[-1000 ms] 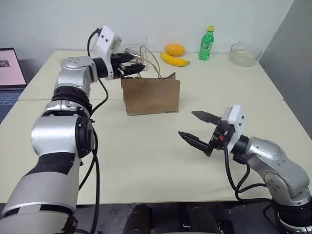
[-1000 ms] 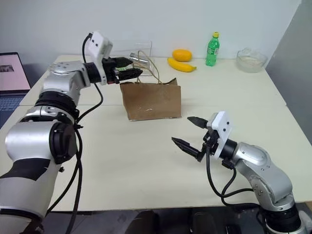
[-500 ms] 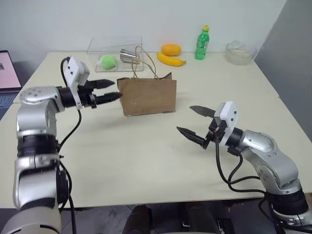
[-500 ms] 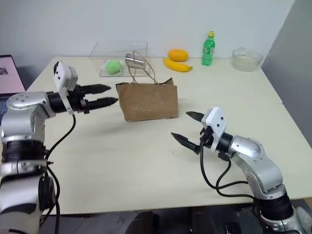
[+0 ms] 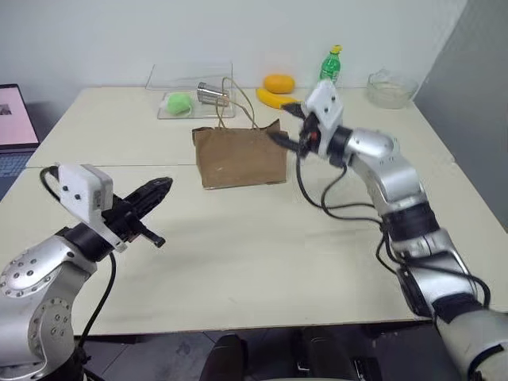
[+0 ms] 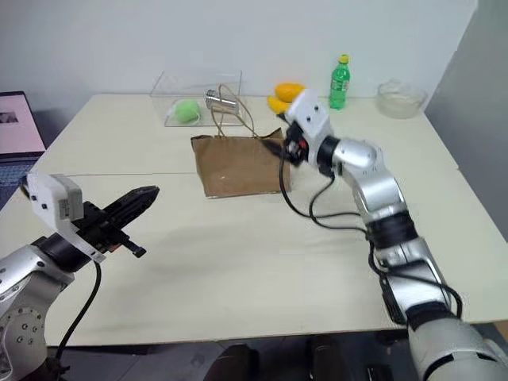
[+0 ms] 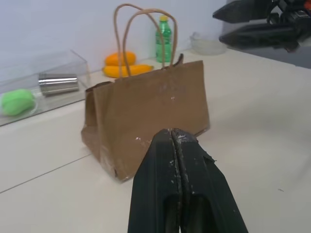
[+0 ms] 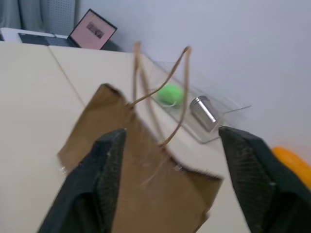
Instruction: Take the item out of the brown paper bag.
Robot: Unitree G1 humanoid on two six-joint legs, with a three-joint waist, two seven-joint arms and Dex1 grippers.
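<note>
The brown paper bag (image 5: 240,155) stands upright on the pale tabletop (image 5: 262,254), its two thin cord handles (image 7: 146,34) looping up above its mouth. The item is not visible; whether it sits inside the bag cannot be told from here.

The right claw (image 5: 287,127) hangs at the bag's upper right corner, level with the mouth, its two black fingers (image 8: 102,174) spread apart with the bag's top edge and handles seen between them; nothing is gripped. The left claw (image 5: 159,188) hovers over the tabletop in front of the bag and to its left, well apart from it, pointing toward it. Its fingers (image 7: 167,179) are pressed together with nothing between them.

Behind the bag lies a clear tray (image 5: 190,91) holding a green ball (image 5: 176,101) and a metal cup (image 5: 211,94) on its side. To the right of the bag's back edge are a banana (image 7: 124,71), an orange fruit (image 5: 279,82) and a green soda bottle (image 6: 339,81); farther right stands a glass bowl (image 5: 389,86). A laptop (image 5: 16,119) sits far left of the bag.
</note>
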